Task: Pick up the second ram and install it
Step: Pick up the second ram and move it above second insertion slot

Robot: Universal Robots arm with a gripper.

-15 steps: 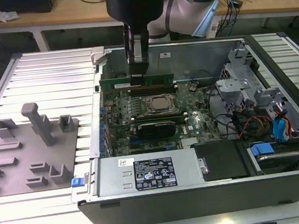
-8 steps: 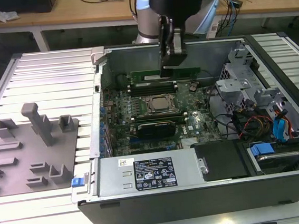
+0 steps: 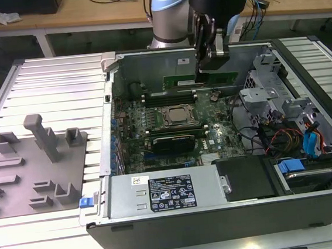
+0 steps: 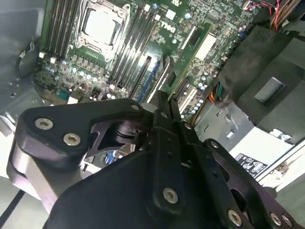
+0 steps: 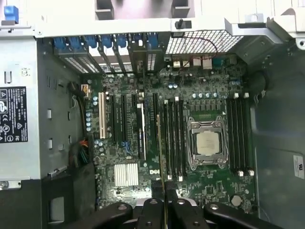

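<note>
Jaws pinch narrow on the second ram (image 3: 200,79), a long thin green circuit-board stick that the black gripper (image 3: 210,67) holds level inside the open grey metal computer case (image 3: 149,67). In the exterior view the stick hangs at twelve o'clock from the square silver processor socket (image 3: 179,116), high over the black memory slots (image 3: 169,93), not touching them. A silver power supply box (image 3: 166,192) lies at six o'clock. At the case's nine o'clock, a grey moulded parts tray (image 3: 35,166) rests on the ribbed metal table (image 3: 55,76).
</note>
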